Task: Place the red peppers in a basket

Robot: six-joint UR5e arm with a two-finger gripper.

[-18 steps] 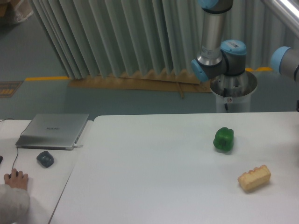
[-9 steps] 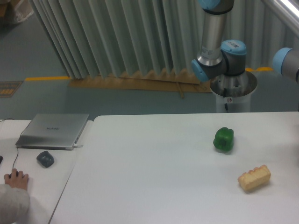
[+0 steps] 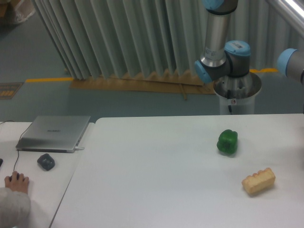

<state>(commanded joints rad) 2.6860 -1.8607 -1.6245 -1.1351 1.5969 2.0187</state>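
Note:
The red peppers and the basket are out of view. Only the arm's base and joints show at the back right, with another joint cut by the right edge. The gripper itself lies outside the frame. On the white table sit a green bell pepper at the right and a tan ridged bread-like block nearer the front right.
A closed grey laptop lies on the left desk, with a dark mouse-like object in front of it. A person's hand and sleeve rest at the lower left. Pleated curtains hang behind the table.
The arm joint at the right edge has shifted slightly to the right. The peppers, block and laptop have stayed put.

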